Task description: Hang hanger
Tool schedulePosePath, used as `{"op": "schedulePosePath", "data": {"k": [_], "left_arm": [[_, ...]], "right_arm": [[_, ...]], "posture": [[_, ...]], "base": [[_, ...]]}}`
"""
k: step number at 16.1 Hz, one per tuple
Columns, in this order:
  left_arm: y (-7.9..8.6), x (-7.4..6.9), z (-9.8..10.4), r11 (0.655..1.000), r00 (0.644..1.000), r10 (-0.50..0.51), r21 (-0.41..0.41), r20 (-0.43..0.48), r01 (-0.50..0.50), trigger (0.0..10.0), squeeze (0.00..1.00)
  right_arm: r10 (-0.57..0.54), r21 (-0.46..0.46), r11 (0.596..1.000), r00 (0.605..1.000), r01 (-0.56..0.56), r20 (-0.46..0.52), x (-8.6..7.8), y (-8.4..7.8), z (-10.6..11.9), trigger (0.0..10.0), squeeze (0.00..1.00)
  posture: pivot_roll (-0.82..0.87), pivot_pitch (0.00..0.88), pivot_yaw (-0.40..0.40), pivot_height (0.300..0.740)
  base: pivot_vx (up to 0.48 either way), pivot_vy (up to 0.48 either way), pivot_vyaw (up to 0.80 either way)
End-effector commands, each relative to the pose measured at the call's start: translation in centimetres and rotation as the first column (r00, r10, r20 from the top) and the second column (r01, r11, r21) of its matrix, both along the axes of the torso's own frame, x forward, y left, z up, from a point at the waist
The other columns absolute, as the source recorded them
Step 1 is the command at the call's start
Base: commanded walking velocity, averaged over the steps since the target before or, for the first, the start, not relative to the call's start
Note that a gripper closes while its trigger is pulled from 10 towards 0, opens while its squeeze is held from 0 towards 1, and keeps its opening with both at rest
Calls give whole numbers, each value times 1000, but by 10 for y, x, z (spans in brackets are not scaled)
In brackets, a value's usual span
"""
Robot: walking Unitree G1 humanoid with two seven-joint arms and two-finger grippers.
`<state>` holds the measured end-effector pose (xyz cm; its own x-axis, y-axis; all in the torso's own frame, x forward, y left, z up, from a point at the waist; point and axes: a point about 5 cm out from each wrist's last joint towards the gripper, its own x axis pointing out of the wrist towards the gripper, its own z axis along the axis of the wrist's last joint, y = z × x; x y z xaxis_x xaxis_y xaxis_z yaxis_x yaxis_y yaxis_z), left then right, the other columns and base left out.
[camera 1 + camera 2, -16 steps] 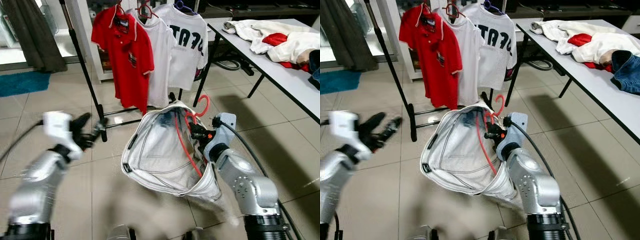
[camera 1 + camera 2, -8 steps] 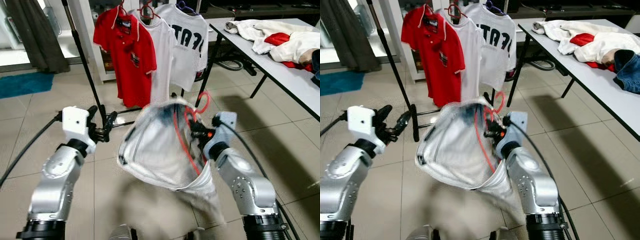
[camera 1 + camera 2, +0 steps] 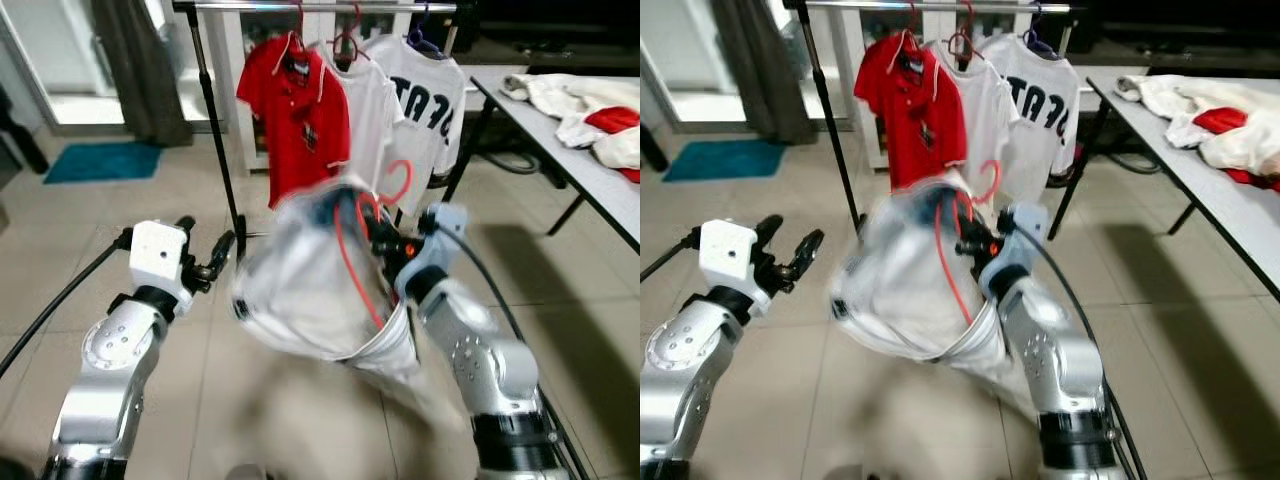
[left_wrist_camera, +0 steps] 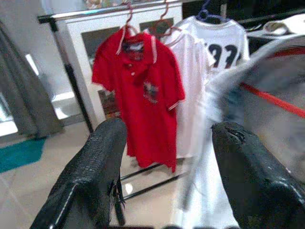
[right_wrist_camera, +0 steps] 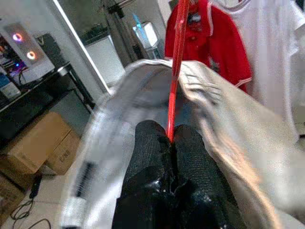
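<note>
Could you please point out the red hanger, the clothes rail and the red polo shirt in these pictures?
red hanger (image 3: 398,180), left eye view, on its curved hook.
clothes rail (image 3: 320,6), left eye view, on the horizontal bar.
red polo shirt (image 4: 143,86), left wrist view, on its chest.

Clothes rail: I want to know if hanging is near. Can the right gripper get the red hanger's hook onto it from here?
Probably not yet: the right gripper holds the red hanger well below the clothes rail.
</note>
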<state>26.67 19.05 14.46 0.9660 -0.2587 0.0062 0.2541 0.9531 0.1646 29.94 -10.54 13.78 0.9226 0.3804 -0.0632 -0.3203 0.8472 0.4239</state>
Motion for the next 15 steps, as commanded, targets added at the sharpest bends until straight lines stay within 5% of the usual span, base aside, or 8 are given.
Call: {"op": "schedulePosePath", "data": {"k": [1,11,15], "left_arm": [[1,-3,-3,1000,1000,12,20,-23,-11,10000,0],[5,-3,-7,999,999,32,29,-44,-31,10000,0],[17,-2,-6,1000,997,29,12,-68,-28,10000,0]], "right_arm": [[-10,27,1000,998,9,64,3,-3,12,10000,0],[29,-3,1000,996,-29,81,8,2,15,10000,0],[60,-48,997,994,-56,92,12,3,16,10000,0]], "posture": [[63,0,-22,705],[59,0,-39,705],[54,0,-38,705]], "base": [[311,-251,0],[308,-253,0],[0,0,0]]}}
